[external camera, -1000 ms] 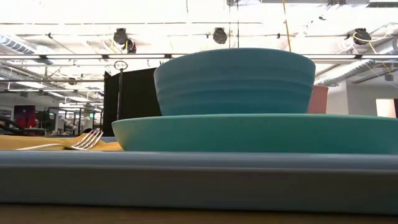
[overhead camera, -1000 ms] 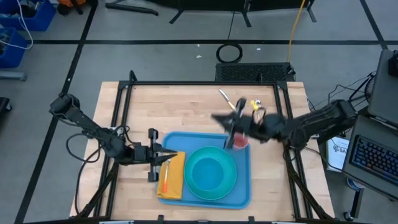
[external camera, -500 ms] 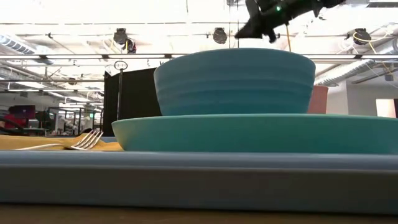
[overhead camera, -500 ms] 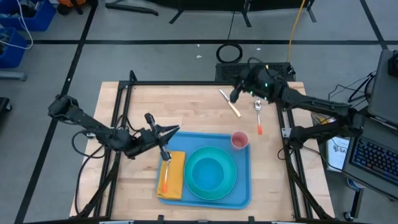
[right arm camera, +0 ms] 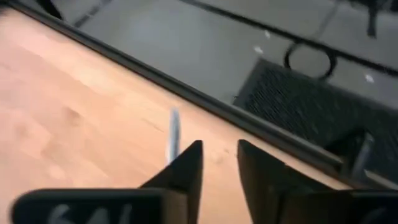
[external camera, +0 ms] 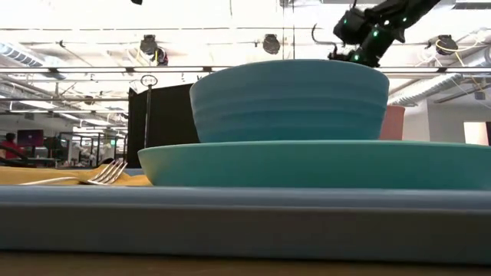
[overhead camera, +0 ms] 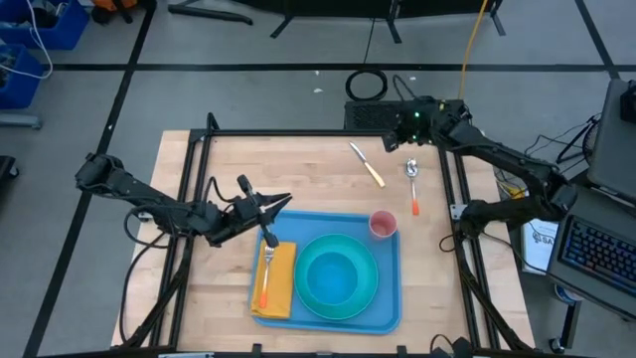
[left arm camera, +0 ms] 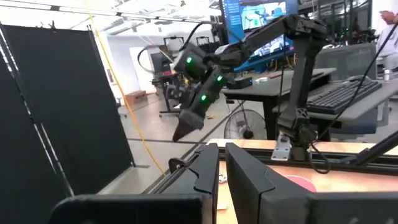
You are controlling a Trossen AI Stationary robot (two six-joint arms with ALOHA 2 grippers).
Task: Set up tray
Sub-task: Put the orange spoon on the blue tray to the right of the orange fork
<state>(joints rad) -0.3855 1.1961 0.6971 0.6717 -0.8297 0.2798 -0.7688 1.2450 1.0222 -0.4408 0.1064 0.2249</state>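
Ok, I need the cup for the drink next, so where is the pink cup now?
In the high view the pink cup stands inside the tray, in its far right corner, just beside the turquoise plate holding the bowl.

The right gripper (overhead camera: 395,128) is no longer over the pink cup (overhead camera: 383,224) on the tray (overhead camera: 389,298); it now hangs above the desk's far right corner, near the knife (overhead camera: 366,163) and spoon (overhead camera: 412,185). The left gripper (overhead camera: 279,203) has moved away from above the napkin (overhead camera: 282,283), leaving the fork (overhead camera: 266,271) lying there, and points up-right.
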